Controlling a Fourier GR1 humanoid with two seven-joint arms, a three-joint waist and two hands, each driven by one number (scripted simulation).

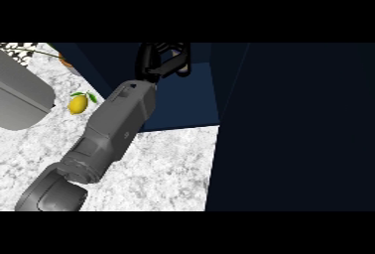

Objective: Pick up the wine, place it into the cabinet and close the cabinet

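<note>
My left forearm reaches from the lower left up into the open dark blue cabinet. At its end, my left hand is inside the cabinet's opening with its fingers curled. A small tan piece of the wine shows just right of the fingers; the hand and the dark interior hide the rest of the bottle. The cabinet's door stands open as a large dark panel filling the right side. My right hand does not show.
A yellow lemon with green leaves lies on the white marble counter left of my forearm. A grey rounded appliance sits at the left edge. A plant in an orange pot stands at the top left.
</note>
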